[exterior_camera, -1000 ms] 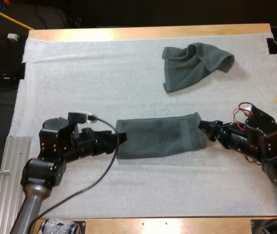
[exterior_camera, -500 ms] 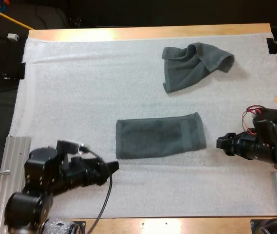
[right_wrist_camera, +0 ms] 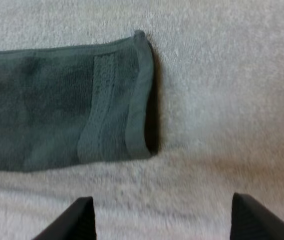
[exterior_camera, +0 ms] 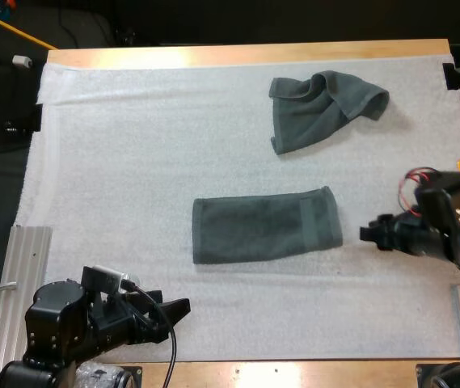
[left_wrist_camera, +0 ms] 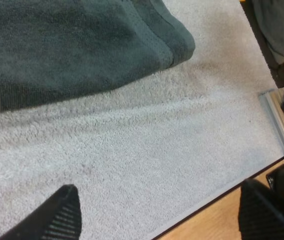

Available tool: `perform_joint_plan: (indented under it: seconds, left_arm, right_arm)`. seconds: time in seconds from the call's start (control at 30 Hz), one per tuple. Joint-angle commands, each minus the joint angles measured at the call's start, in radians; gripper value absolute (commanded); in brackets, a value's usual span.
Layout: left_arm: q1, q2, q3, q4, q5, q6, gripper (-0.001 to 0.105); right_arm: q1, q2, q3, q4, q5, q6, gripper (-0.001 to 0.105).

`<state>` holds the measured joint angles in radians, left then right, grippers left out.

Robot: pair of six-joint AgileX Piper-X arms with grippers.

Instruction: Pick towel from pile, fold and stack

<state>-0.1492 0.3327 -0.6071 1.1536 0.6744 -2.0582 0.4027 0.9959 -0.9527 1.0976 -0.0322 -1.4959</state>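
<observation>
A folded dark grey-green towel (exterior_camera: 266, 225) lies flat at the middle of the white mat (exterior_camera: 132, 162). A crumpled towel (exterior_camera: 320, 107) of the same colour sits at the far right. My left gripper (exterior_camera: 177, 309) is open near the mat's front edge, well clear of the folded towel (left_wrist_camera: 77, 50). In the left wrist view its fingers (left_wrist_camera: 62, 212) stand wide apart over bare mat. My right gripper (exterior_camera: 369, 235) is open just right of the folded towel's right end (right_wrist_camera: 127, 100), not touching it.
An aluminium rail (exterior_camera: 15, 275) runs along the mat's left front side, and another (left_wrist_camera: 281, 125) lies beside the mat's edge in the left wrist view. The wooden table edge (exterior_camera: 294, 373) borders the front.
Both grippers let go of the folded towel's ends and drew back. The left arm retreated to the front left corner; the right moved off to the right. The towel stayed put.
</observation>
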Motion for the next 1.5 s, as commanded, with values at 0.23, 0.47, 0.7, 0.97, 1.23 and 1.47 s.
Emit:
perform_joint_plan:
  seconds: [0.23, 0.47, 0.7, 0.97, 1.23, 1.47]
  left_arm:
    - [0.002, -0.002, -0.007, 0.0, -0.01, -0.005, 0.064]
    - [0.002, -0.002, -0.007, 0.002, -0.006, -0.008, 0.064]
    - [0.002, -0.002, -0.007, 0.019, -0.006, -0.008, 0.064]
    - [0.002, -0.002, -0.007, 0.024, -0.006, -0.008, 0.064]
    - [0.002, -0.002, -0.007, 0.023, -0.006, -0.017, 0.064]
    - [0.002, -0.002, -0.007, 0.023, -0.006, -0.017, 0.064]
  right_arm:
    - [-0.004, 0.234, 0.001, -0.205, -0.085, -0.041, 0.056]
    - [-0.109, 0.434, 0.001, -0.278, -0.257, -0.041, 0.056]
    - [-0.228, 0.569, 0.001, -0.358, -0.477, -0.041, 0.056]
    - [-0.243, 0.721, 0.001, -0.443, -0.602, -0.008, 0.056]
    - [-0.209, 0.797, 0.001, -0.478, -0.633, 0.037, 0.049]
    - [-0.099, 0.835, 0.001, -0.501, -0.636, 0.107, 0.049]
